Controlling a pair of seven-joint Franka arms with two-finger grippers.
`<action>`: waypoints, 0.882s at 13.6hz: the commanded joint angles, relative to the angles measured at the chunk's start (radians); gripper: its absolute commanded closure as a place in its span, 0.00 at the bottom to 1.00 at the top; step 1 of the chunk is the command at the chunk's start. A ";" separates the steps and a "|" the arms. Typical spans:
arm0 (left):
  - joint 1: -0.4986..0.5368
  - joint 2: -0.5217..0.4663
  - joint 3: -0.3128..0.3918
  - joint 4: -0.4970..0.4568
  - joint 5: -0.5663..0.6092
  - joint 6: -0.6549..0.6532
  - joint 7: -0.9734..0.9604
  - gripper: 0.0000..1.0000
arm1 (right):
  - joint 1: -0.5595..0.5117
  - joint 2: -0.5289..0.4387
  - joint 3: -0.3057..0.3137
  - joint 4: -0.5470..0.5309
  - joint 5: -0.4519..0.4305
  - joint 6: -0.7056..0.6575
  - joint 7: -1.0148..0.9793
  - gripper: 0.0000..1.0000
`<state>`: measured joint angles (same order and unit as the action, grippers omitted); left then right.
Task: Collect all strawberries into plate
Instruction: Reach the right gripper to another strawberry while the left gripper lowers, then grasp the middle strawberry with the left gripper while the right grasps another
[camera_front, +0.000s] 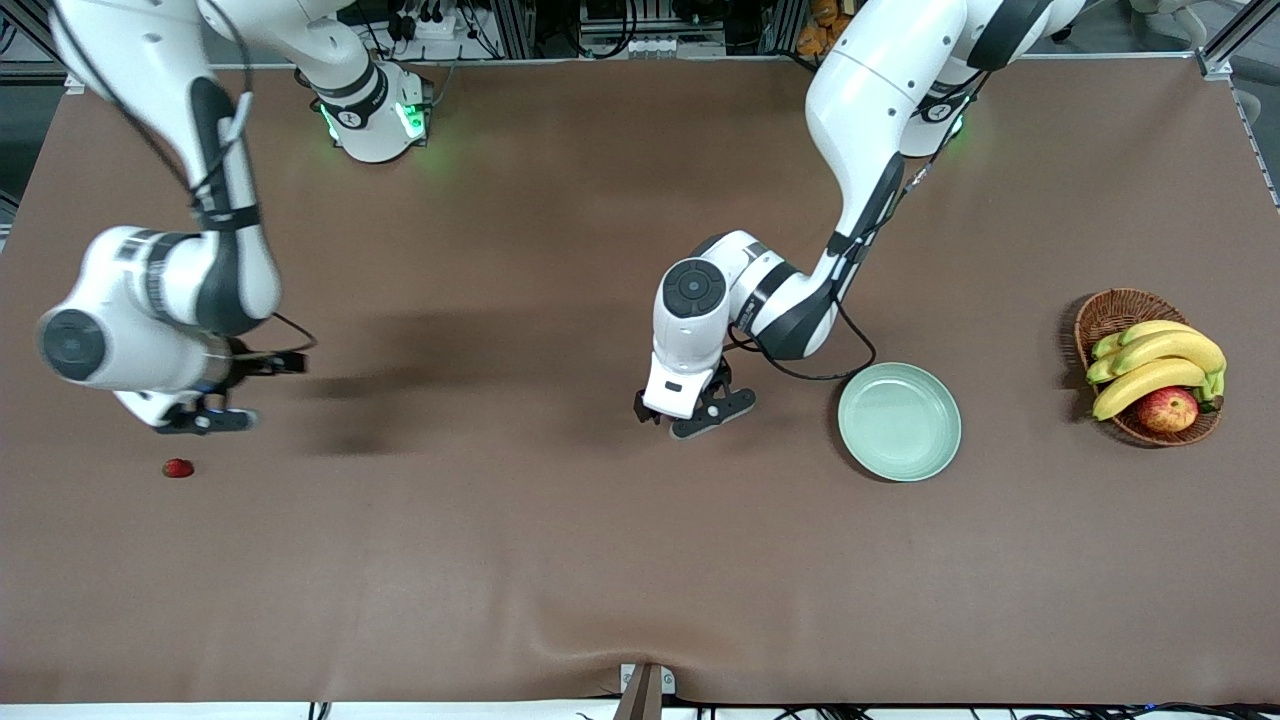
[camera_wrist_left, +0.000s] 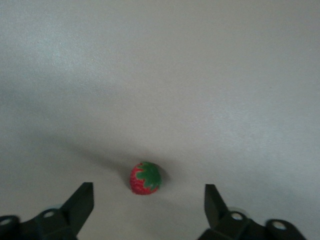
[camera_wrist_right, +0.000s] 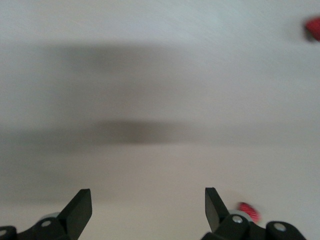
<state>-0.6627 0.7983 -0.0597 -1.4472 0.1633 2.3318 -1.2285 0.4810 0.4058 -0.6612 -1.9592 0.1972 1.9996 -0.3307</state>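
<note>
Your left gripper (camera_front: 693, 408) hangs low over the brown surface (camera_front: 560, 560), at about nine o'clock from the mint-green plate (camera_front: 899, 425) as the front view shows it. In the left wrist view its fingers (camera_wrist_left: 82, 200) are spread apart, released. A small strawberry (camera_wrist_left: 145, 178) with a green cap sits on the surface between them and just ahead of the tips, touching neither. The front view hides this berry under the gripper.

The plate holds nothing yet, so collection looks to be at its first pick. The step in hand is the grasp of this berry.

Your right gripper (camera_front: 205, 418) moves quickly over the right arm's end of the surface, fingers also released and holding nothing. A second strawberry (camera_front: 178, 467) lies at about seven o'clock from it. The right wrist view shows two red blurs, probably berries, but too smeared to be sure.

A wicker basket (camera_front: 1105, 315) of bananas and an apple stands at three o'clock from the plate.

Next, you likely need to settle the left fingers squarely either side of the berry, clench gently, lift, and carry it toward three o'clock to the plate.
</note>
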 joint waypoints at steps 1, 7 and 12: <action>0.001 0.022 0.008 0.022 0.039 0.001 0.068 0.18 | -0.137 0.005 0.008 -0.030 -0.009 0.030 -0.175 0.00; 0.006 0.070 0.006 0.027 -0.001 0.014 0.136 0.28 | -0.232 0.111 0.006 -0.038 -0.024 0.045 -0.405 0.00; 0.008 0.082 0.005 0.031 -0.051 0.035 0.138 0.57 | -0.225 0.111 0.008 -0.154 -0.078 0.102 -0.423 0.00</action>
<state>-0.6535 0.8677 -0.0577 -1.4426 0.1347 2.3610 -1.1085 0.2568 0.5412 -0.6562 -2.0470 0.1395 2.0459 -0.7342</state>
